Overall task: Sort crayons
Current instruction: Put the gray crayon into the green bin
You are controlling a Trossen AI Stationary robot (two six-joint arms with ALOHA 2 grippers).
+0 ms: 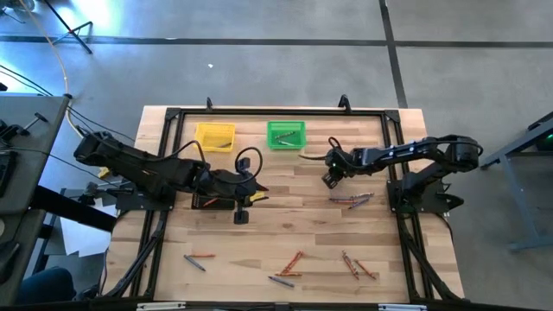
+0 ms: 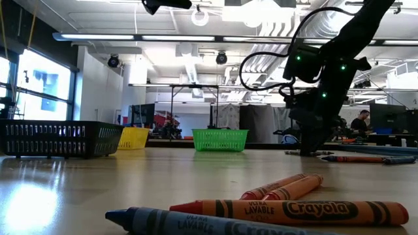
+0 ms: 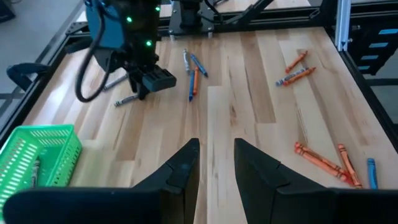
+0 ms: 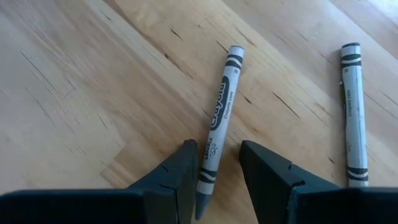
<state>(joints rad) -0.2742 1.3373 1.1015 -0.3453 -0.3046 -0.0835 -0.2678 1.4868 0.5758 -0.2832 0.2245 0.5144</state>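
A grey crayon (image 4: 219, 118) lies flat on the wooden table (image 1: 285, 233), its pointed end reaching in between the open fingers of the right gripper (image 4: 214, 177), which hangs low over it. A second grey crayon (image 4: 354, 112) lies off to one side of the fingers, apart from the first. To do this pick well, I judge the fingers should drop straddling the shaft squarely and close across it, not along it, so it does not roll out

Beyond the right gripper sits the green bin (image 1: 286, 135), with what looks like one grey crayon inside in the left wrist view; the yellow bin (image 1: 215, 136) next to it holds a dark stick. The left gripper (image 3: 216, 163) waits, fingers parted and empty, by the black bin (image 2: 59, 138), contents unclear
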